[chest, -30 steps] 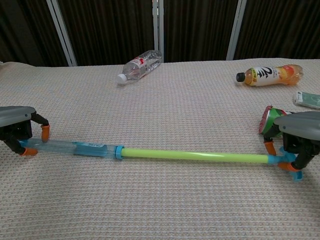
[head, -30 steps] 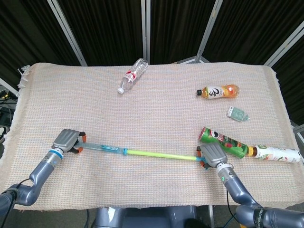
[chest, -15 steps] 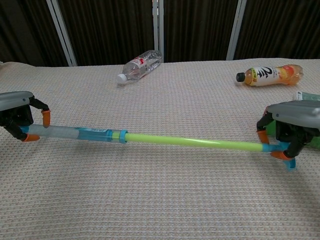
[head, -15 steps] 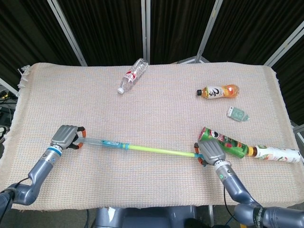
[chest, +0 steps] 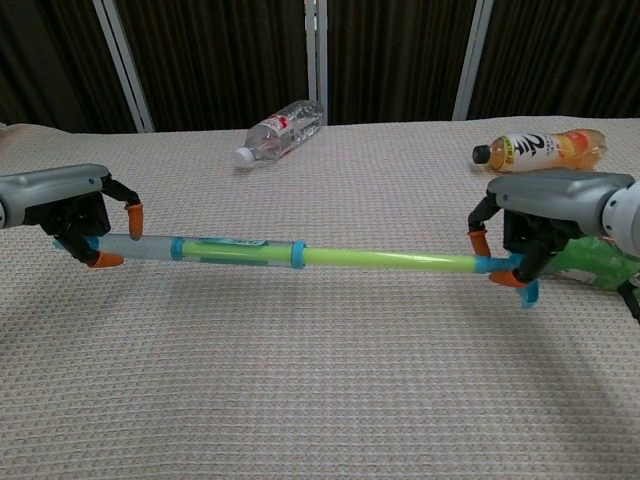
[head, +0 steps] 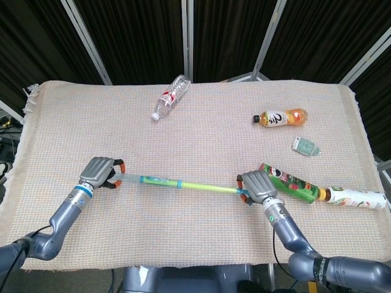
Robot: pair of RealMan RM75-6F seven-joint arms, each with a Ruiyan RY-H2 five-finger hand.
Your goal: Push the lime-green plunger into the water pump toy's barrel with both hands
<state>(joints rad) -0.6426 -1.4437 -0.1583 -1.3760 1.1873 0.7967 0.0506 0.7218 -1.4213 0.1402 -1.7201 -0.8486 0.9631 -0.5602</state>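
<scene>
Left hand [chest: 75, 215] gripping barrel [chest: 215, 251] end, right hand [chest: 535, 225] gripping lime-green plunger [chest: 385, 261] handle; toy hanging above desk [head: 201, 140] front-centre. Green can [head: 290, 182] lying just beside right hand; desk open behind.

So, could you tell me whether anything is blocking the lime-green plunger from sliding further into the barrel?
Nothing visible does. The left hand holds the barrel, the right hand holds the plunger end, and the rod runs straight in.
</scene>
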